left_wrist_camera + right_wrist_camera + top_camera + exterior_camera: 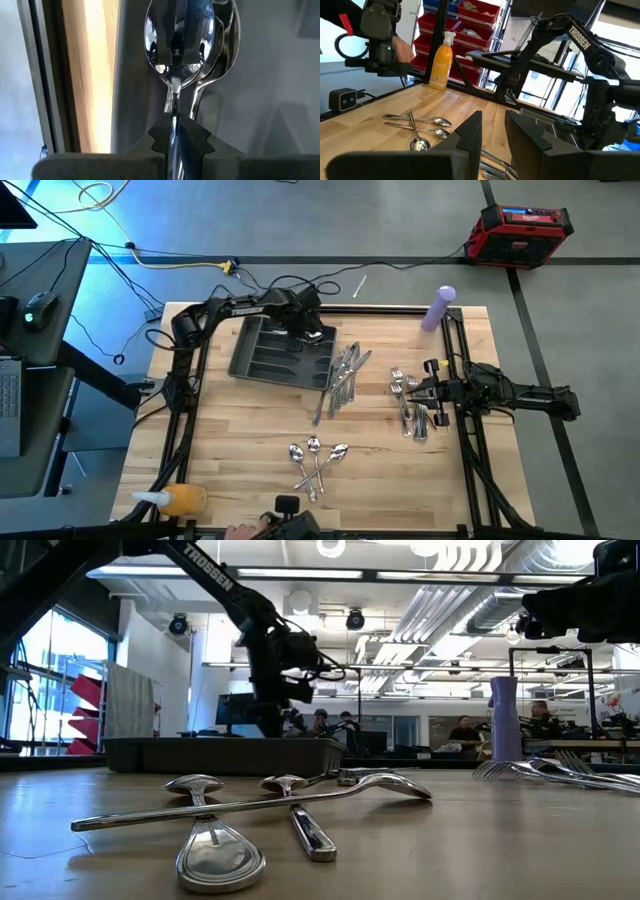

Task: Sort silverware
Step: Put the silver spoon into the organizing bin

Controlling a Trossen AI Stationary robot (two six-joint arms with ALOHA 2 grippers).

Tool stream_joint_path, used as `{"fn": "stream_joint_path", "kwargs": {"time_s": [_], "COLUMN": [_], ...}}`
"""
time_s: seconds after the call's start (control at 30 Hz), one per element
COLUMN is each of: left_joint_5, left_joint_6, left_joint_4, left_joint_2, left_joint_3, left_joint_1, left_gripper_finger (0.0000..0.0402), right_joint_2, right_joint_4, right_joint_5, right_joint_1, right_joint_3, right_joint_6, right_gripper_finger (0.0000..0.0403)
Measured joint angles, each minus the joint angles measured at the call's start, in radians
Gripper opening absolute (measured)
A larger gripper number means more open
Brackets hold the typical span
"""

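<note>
The dark grey tray (pixel 262 352) sat upper centre of the high view, where the left gripper (pixel 172 142), fingers clamped on a spoon (pixel 176 37), held it over a compartment beside another spoon. Silverware looked stiff, light, slippery: best pinched at the handle. The right gripper (pixel 492 131) hung narrowly parted, empty, over the forks (pixel 410 402) at right. "TROSSEN" marked the arm.

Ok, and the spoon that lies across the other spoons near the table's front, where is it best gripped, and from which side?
Probably by its slim handle, from straight above, fingers across it. The spoon rests on the other spoons, so its handle's middle seems raised off the table, leaving room underneath; its bowl is wide and rounded.
</note>
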Motion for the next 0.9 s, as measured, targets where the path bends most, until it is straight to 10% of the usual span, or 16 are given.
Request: {"fn": "stream_joint_path", "kwargs": {"time_s": [0.37,0.67,0.9], "left_joint_5": [-0.06,-0.025,-0.001], "left_joint_6": [-0.1,-0.746,-1.101], "left_joint_4": [-0.152,-0.563,-0.625], "left_joint_2": [0.004,-0.018,-0.049], "left_joint_3": [0.081,0.234,0.201], "left_joint_1": [-0.004,-0.118,-0.421], "left_gripper_finger": [0.0093,0.0102,0.0086], "right_joint_2": [0.0,0.0,0.0], "right_joint_4": [-0.003,-0.004,-0.003], "right_joint_5": [0.0,0.0,0.0], "right_joint_1": [0.0,0.0,0.0], "right_joint_3": [0.0,0.0,0.0], "right_joint_6": [-0.001,-0.002,-0.001], "right_gripper_finger": [0.0073,0.0073,0.0073]}}
